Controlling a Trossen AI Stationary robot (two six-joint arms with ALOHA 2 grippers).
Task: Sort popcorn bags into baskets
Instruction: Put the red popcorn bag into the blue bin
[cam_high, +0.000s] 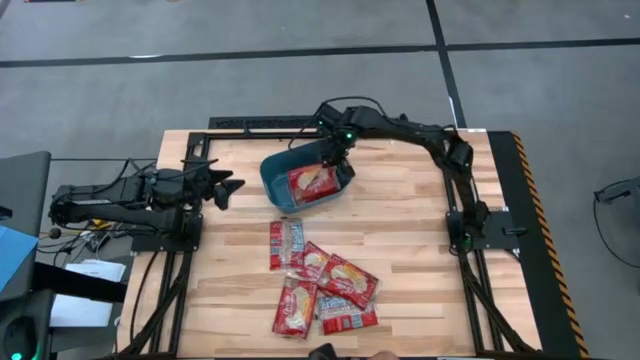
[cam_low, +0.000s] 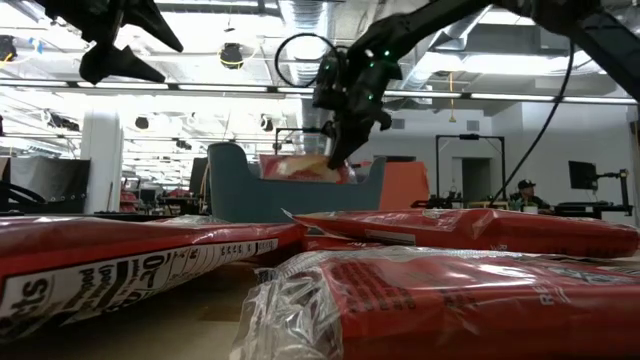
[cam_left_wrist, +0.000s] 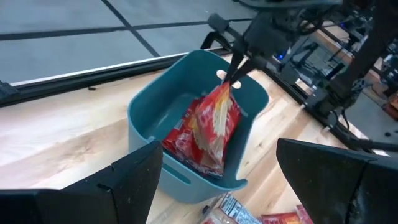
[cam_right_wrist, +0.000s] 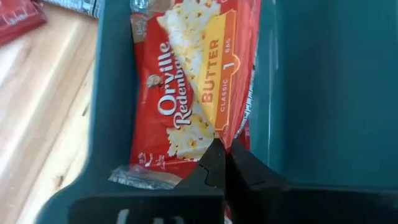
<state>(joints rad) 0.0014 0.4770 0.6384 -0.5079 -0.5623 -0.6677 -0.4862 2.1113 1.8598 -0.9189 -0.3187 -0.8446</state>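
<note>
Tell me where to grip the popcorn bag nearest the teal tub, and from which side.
Judging from the high view, grip that popcorn bag across its two long edges, coming straight down from above. It lies flat on the table, its end toward the teal tub free; its far end meets the pile.

I'm looking at a robotics lab in an open industrial hall: wooden bench (cam_high: 400, 240) on a black metal frame (cam_high: 520, 230), grey concrete floor (cam_high: 300, 90) with taped lines, exposed ceiling ducts (cam_low: 300, 15), strip lights, monitors (cam_low: 583, 175) behind, a person (cam_low: 527, 192) seated.
</note>
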